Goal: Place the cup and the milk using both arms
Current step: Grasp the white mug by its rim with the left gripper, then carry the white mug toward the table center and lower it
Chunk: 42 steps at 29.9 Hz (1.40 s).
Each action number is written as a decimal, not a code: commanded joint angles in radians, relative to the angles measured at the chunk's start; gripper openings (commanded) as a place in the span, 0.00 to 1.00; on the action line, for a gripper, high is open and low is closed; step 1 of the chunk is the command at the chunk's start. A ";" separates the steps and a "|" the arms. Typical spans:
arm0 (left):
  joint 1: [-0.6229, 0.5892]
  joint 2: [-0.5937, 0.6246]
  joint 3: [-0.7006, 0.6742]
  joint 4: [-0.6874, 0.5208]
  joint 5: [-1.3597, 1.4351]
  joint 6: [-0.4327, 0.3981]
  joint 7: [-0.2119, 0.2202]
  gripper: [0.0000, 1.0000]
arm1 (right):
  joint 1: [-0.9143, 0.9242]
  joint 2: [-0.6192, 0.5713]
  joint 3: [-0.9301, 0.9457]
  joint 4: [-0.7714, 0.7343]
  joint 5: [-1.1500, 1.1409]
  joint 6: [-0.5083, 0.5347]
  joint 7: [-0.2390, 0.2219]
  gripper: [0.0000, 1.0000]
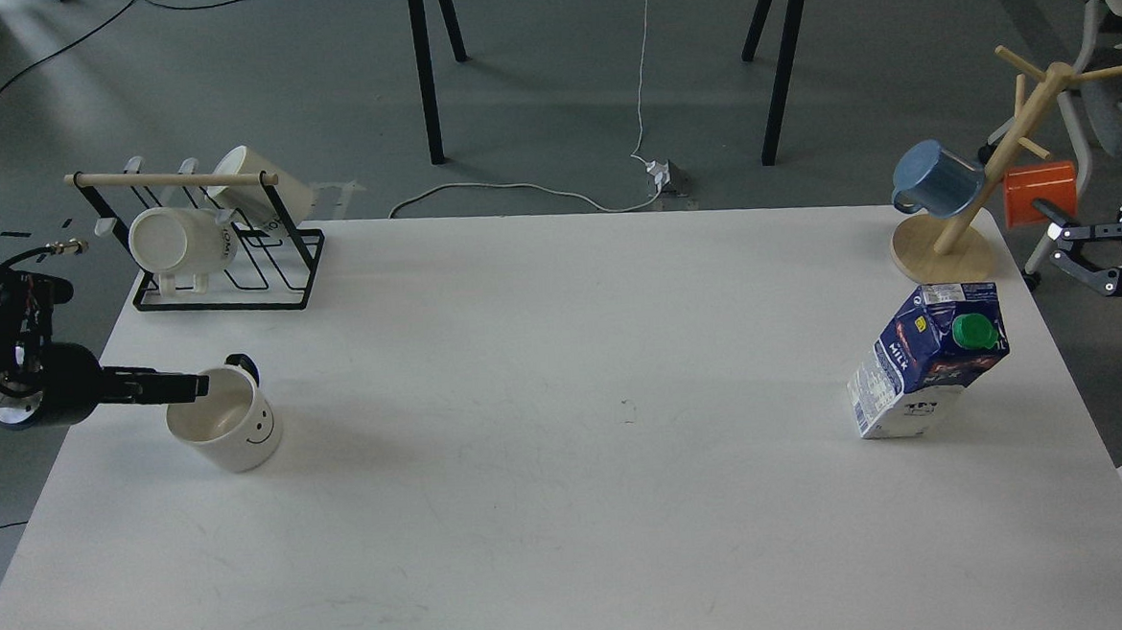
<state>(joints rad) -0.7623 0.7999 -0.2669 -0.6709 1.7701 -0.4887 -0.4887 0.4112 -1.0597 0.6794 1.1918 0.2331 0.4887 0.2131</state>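
The cup, cream-white with a smiley face and a black handle at its back, stands upright at the table's left. My left gripper comes in from the left, and its dark tip lies over the cup's left rim. It is seen edge-on, so its fingers cannot be told apart. The milk, a blue and white carton with a green cap, stands at the table's right. My right gripper hangs open and empty off the table's right edge, behind and to the right of the carton.
A black wire rack with two cream mugs stands at the back left. A wooden mug tree with a blue mug and an orange mug stands at the back right. The white table spans the view.
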 commanded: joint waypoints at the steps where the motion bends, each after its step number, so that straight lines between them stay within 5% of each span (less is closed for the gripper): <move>1: 0.008 -0.002 0.000 0.001 -0.001 0.000 0.000 0.99 | 0.000 0.000 -0.001 0.000 0.000 0.000 0.000 0.99; 12: 0.038 -0.030 -0.002 0.002 -0.001 0.000 0.000 0.87 | -0.014 -0.002 0.002 0.002 0.000 0.000 0.000 0.99; 15: 0.040 -0.031 0.000 0.002 0.000 0.000 0.000 0.72 | -0.014 -0.002 0.002 0.002 0.000 0.000 0.000 0.99; 18: 0.049 -0.031 0.002 0.002 0.005 0.000 0.000 0.39 | -0.014 -0.002 0.000 0.002 0.000 0.000 0.000 0.99; 23: 0.081 -0.030 0.003 0.001 0.005 0.025 0.000 0.22 | -0.015 -0.003 0.002 0.002 0.000 0.000 0.002 0.99; 26: 0.086 -0.033 0.002 0.001 0.005 0.036 0.000 0.03 | -0.019 -0.003 0.002 0.002 0.000 0.000 0.000 0.99; 31: 0.089 -0.045 0.000 -0.003 0.003 0.088 0.000 0.00 | -0.022 -0.003 0.003 0.002 0.000 0.000 0.002 0.99; 42: -0.008 -0.037 -0.012 -0.088 0.000 0.052 0.000 0.00 | -0.020 0.006 0.019 -0.075 0.003 0.000 0.002 0.99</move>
<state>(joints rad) -0.7142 0.7608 -0.2756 -0.6995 1.7721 -0.4129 -0.4886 0.3878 -1.0630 0.6842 1.1749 0.2331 0.4887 0.2148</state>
